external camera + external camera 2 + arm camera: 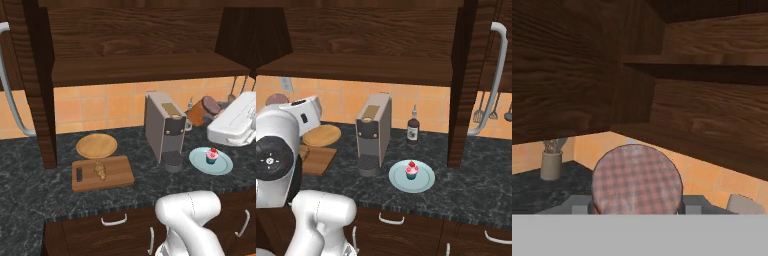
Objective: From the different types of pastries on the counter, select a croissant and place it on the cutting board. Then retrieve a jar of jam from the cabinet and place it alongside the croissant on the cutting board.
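Gripper [634, 207] clamped on the jam jar [203, 110] — checked lid [637, 180] fills the space between the fingers, jar held in the air right of the coffee machine [165, 127]. Left to right on the counter [30, 175]: cutting board [102, 173] bearing the croissant [100, 169], round wooden board [96, 145] behind it, coffee machine, plate [223, 166] with cupcake [212, 155].

Glossy white rounded arm [192, 220], dark joints

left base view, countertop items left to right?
Cutting board with the croissant on it, round wooden plate just behind it → coffee machine → blue plate with the cupcake.
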Tool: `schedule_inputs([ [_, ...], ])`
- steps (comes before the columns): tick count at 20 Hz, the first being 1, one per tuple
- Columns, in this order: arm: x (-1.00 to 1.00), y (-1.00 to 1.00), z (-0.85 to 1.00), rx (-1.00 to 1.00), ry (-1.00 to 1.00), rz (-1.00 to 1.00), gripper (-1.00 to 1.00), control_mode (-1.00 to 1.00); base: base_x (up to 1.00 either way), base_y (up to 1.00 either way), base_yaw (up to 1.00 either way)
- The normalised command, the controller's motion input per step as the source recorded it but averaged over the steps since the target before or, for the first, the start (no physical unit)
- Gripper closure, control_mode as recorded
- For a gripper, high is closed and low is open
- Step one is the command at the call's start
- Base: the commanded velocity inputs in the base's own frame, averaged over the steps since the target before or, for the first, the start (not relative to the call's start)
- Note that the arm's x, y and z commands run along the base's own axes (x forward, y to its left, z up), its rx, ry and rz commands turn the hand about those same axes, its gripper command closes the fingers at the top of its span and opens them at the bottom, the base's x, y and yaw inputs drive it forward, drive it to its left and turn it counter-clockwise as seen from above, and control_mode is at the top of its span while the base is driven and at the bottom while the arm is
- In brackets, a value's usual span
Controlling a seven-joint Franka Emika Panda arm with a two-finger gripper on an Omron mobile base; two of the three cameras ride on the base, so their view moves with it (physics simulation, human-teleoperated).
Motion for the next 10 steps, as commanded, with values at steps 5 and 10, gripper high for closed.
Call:
schedule_inputs([
  [5, -0.12, -0.02, -0.37, 0.05, 0.05, 0.26, 1.0, -1.0, 0.0, 0.0, 0.0],
  [10, -0.55, 0.08, -0.62, 0.0, 0.02, 0.25, 1.0, -1.0, 0.0, 0.0, 0.0],
])
